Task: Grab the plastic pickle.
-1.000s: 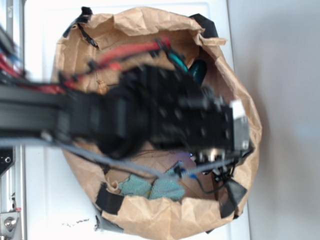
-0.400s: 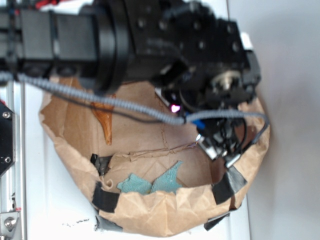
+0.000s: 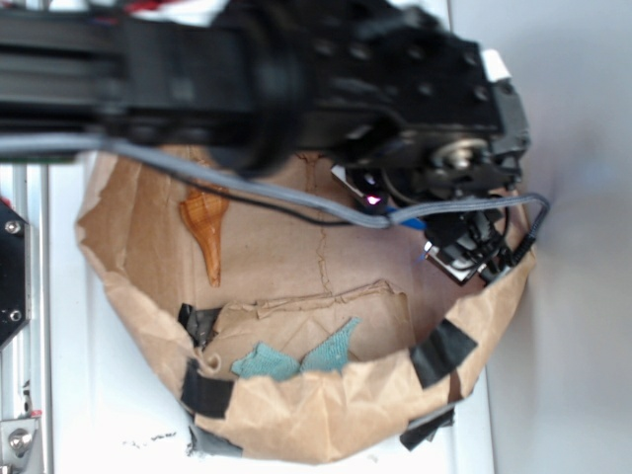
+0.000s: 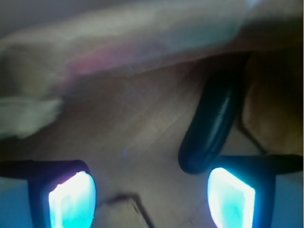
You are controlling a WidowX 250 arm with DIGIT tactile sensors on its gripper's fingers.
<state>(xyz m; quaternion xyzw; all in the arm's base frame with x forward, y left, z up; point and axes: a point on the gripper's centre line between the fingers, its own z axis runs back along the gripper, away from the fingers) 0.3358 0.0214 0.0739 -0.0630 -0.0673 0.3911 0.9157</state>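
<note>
One target only: the glossy dark green oblong plastic pickle (image 4: 211,124), seen in the wrist view lying on the brown paper floor of the crumpled paper bag (image 3: 296,415), close under the bag's far wall and just ahead of the right-hand fingertip pad. In the exterior view we cannot find it; the black arm covers that part of the bag. The black gripper (image 4: 152,197) has its two glowing pads (image 4: 72,199) well apart with nothing between them, so we read the jaws as spread and empty. We judge the pickle light, rigid and hollow, with a slick rounded skin that will tend to squirt out of a pinch near either end. Best hold looks to be across the middle of its length, where the sides run nearly parallel, pads square to the long axis. The soft paper wall beside it may crowd one finger. Elsewhere in the bag, well apart from the gripper, lie an orange pointed spiral seashell (image 3: 205,225) and a teal mesh cloth piece (image 3: 301,357).
</note>
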